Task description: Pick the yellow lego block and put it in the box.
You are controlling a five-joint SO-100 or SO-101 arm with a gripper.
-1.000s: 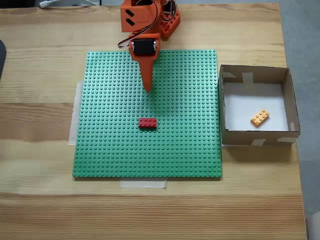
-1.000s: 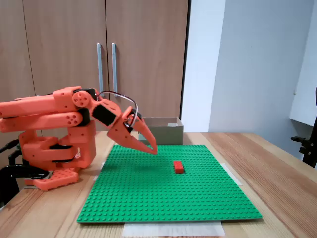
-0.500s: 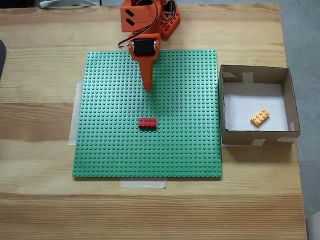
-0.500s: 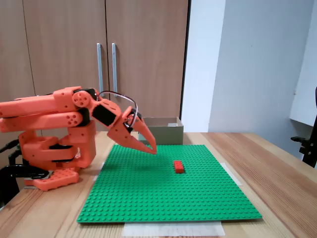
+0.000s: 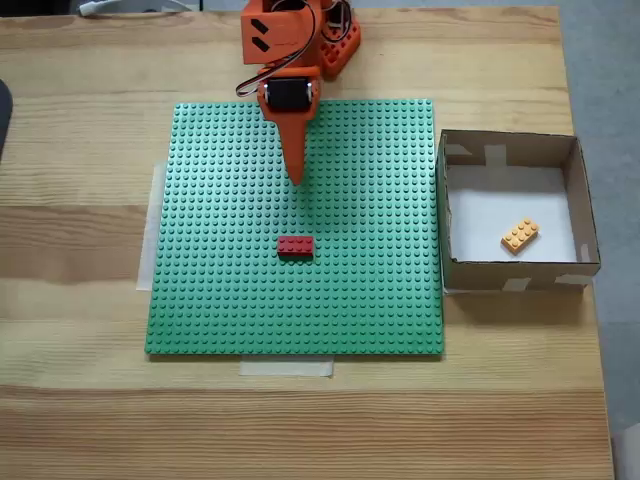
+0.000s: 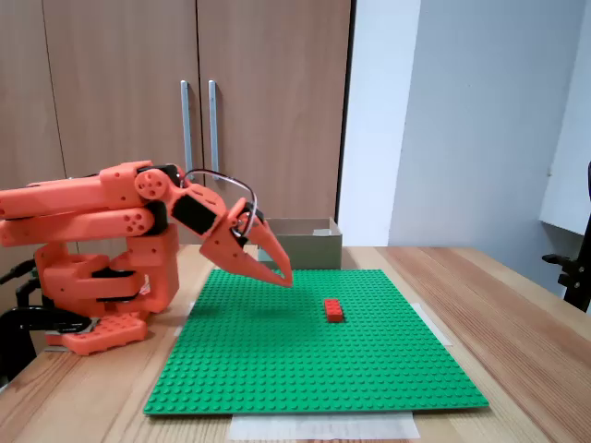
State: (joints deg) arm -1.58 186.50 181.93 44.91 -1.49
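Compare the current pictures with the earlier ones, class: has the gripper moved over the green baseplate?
No. In both fixed views the gripper points at the same spot above the green baseplate, equally far from the red brick.

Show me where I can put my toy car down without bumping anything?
The green baseplate is bare left, right and in front of the red brick. The wooden table below the plate is free. Crowded spots: under the gripper and beside the yellow lego block in the box.

The yellow lego block point(image 5: 520, 235) lies flat, studs up, angled diagonally on the white floor inside the box point(image 5: 510, 275), an open-topped brown cardboard square.
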